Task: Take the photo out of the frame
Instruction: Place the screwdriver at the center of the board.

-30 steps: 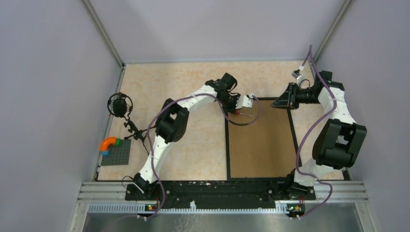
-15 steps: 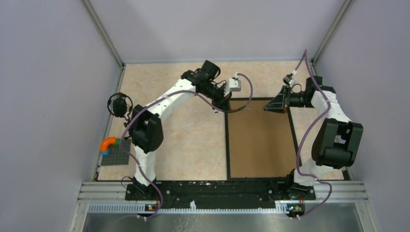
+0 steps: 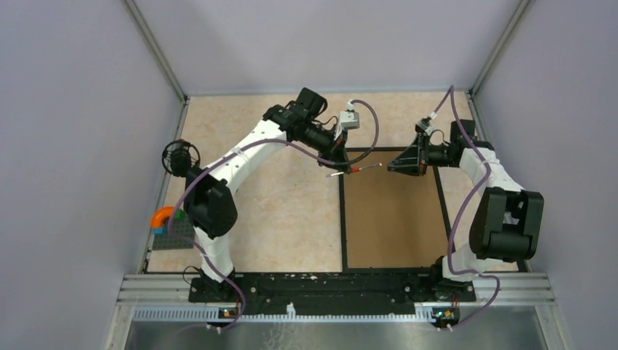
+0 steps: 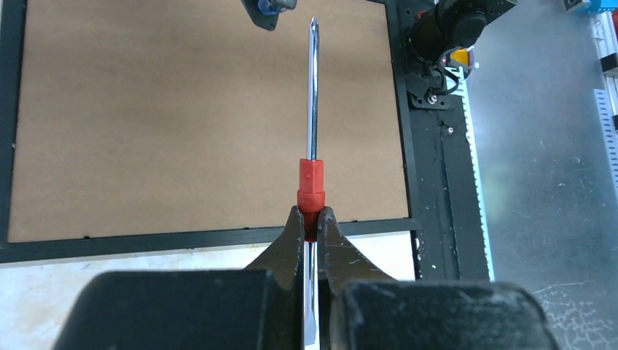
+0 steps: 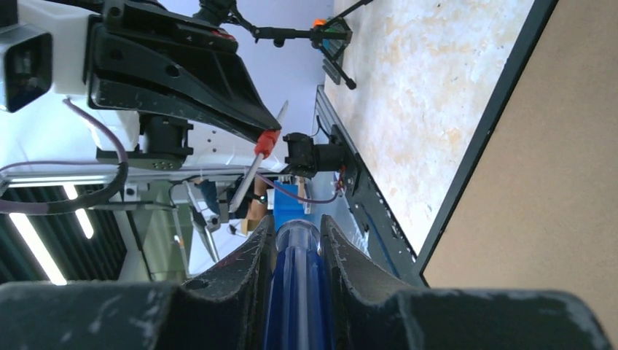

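We see the left gripper (image 4: 311,219) clamped on a red-collared metal bit (image 4: 313,95) and the right gripper (image 5: 297,230) clamped on what seems a blue handle (image 5: 295,292), both over the frame (image 3: 342,219)'s far end.

Screwdriver (image 4: 312,182) is shiny silver with a red collar. Under its tip, the frame (image 4: 146,244) is black with a plain brown board (image 4: 182,117) inside it. The handle (image 5: 295,292) facing it is see-through dark blue. The table (image 3: 291,219) beside it is beige, kinda blotchy and marbled.
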You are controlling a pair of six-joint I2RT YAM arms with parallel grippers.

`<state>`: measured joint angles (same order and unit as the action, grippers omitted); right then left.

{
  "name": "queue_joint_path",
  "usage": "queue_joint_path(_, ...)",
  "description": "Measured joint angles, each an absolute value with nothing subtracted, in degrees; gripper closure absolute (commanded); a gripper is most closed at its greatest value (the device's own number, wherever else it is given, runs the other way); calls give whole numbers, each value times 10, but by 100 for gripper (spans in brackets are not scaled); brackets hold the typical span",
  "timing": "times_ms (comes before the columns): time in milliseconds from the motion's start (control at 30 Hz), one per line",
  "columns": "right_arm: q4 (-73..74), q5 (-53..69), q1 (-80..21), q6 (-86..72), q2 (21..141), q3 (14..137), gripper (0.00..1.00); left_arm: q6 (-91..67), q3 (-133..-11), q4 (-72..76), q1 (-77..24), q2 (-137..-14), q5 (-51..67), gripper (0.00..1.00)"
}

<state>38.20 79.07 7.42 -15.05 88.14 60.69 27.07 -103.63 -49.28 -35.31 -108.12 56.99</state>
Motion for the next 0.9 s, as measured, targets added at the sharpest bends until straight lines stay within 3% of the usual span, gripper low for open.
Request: queue_joint_path(900, 288, 805, 35, -248, 824, 546, 100, 176, -991, -463, -377, -1083, 567, 100)
